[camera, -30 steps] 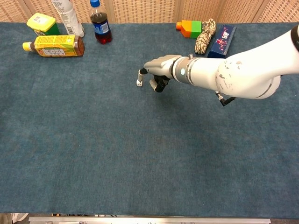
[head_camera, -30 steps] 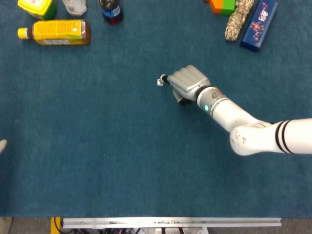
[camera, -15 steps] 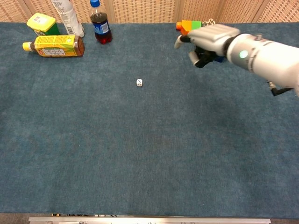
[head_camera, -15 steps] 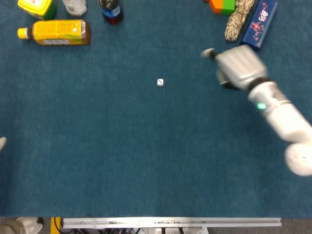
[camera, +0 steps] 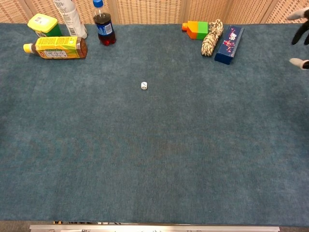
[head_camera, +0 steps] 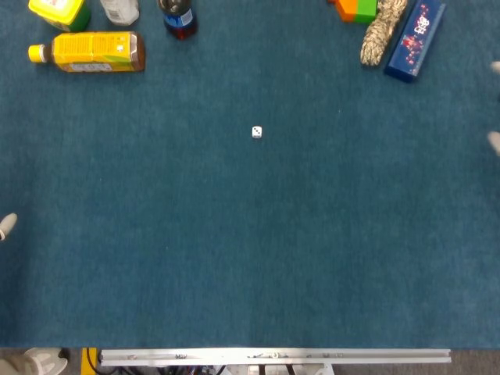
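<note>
Head view: white die (head_camera: 256,132) lies alone mid-bench on blue cloth (head_camera: 250,258), nothing touching it. Far left corner: yellow-label bottle (head_camera: 87,51) lying on its side, yellow-lidded tub (head_camera: 56,11), white bottle (head_camera: 121,10), dark soda bottle (head_camera: 178,19). Far right: orange/green block (head_camera: 355,8), rope bundle (head_camera: 382,31), blue box (head_camera: 415,39), rope close beside box. Right hand (head_camera: 494,141): only pale tips at right edge, well apart from die; grip state can't tell. Left hand (head_camera: 7,225): sliver at left edge, state can't tell. Chest view: die (camera: 144,85) mid-bench, clear path all round. Yellow-label bottle (camera: 55,47), tub (camera: 43,24), white bottle (camera: 69,17), soda bottle (camera: 103,24) along back left; block (camera: 195,28), rope bundle (camera: 210,31), blue box (camera: 229,38) back right. Right hand (camera: 300,36) at right edge near blue box, partly cut off; fingers look apart, nothing seen held, but can't tell for sure.
</note>
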